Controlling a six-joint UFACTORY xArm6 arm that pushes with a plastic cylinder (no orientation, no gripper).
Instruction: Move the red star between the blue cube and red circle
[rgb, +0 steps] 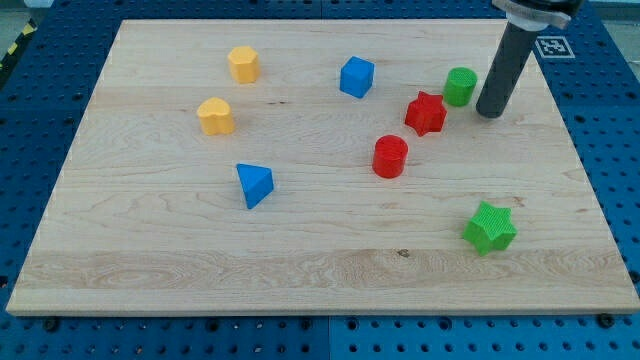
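The red star (426, 113) lies right of the board's middle, toward the view's top. The blue cube (356, 77) is up and to its left. The red circle (390, 157), a short cylinder, is just below and left of the star. My tip (490, 112) rests on the board to the right of the star, a short gap away, and just right of the green cylinder (460, 86). The tip touches no block.
A yellow hexagonal block (243, 64) and a yellow heart-like block (215, 116) lie at the upper left. A blue triangle (254, 184) lies left of centre. A green star (489, 227) lies at the lower right. The wooden board (150, 250) sits on a blue pegboard.
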